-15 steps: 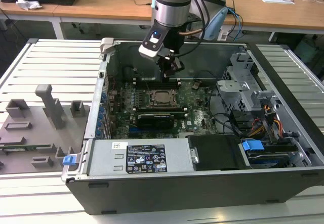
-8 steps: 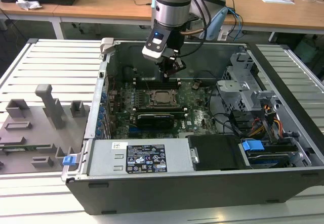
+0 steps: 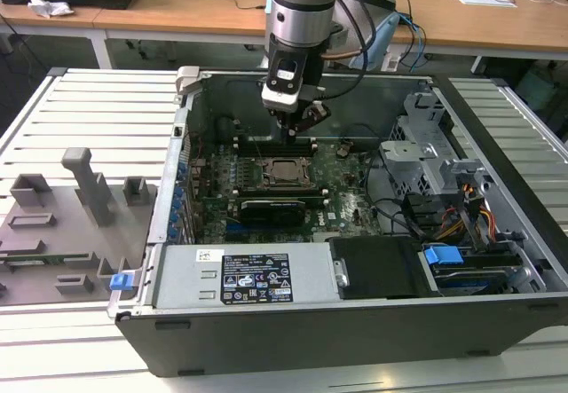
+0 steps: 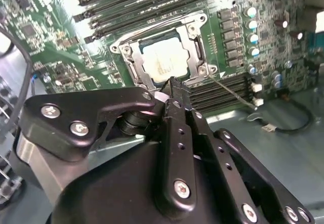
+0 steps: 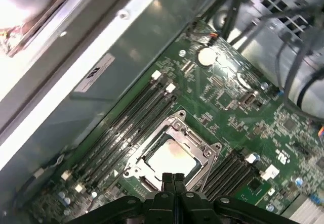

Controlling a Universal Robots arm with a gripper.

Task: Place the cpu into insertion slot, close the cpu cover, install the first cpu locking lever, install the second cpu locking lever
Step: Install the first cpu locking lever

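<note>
Noted cpu [image 5: 169, 159] seated in insertion slot [image 4: 120, 47], cpu cover [image 4: 195, 44] down over it — gripper [image 5: 172, 177] clenched empty near cover rim, likely as pusher for locking lever [image 4: 230, 90].

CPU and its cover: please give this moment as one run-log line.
cpu: in insertion slot | cpu cover: down around it | tool: shut, empty, hovers by the slot's edge

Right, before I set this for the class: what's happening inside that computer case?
The robot arm's gripper, shut and holding nothing, hovers just above the insertion slot on the green board. The cpu already sits in the slot, and the cpu cover lies closed around it.
</note>
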